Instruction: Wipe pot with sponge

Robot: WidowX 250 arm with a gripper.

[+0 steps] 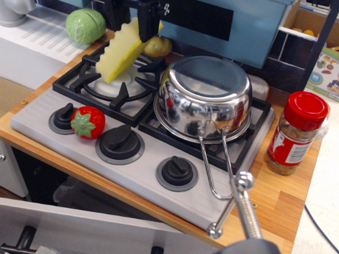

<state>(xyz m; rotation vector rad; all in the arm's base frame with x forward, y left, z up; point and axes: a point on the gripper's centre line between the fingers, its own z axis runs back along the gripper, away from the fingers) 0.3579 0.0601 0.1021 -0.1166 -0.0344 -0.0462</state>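
Observation:
The shiny steel pot (206, 97) stands on the right burner of the toy stove, its wire loop handle (217, 162) pointing toward the front. The pale yellow sponge (121, 53) hangs tilted over the left burner, wavy side up-left, its lower end just above the burner cap. My black gripper (132, 18) comes down from the top edge and is shut on the sponge's upper end. The sponge is to the left of the pot and apart from it.
A red toy strawberry (88, 122) lies by the stove knobs. A green cabbage (85, 25) and a potato (158, 46) sit behind the stove. A red-lidded spice jar (296, 133) stands right of the pot. A teal cabinet (229, 17) hangs behind.

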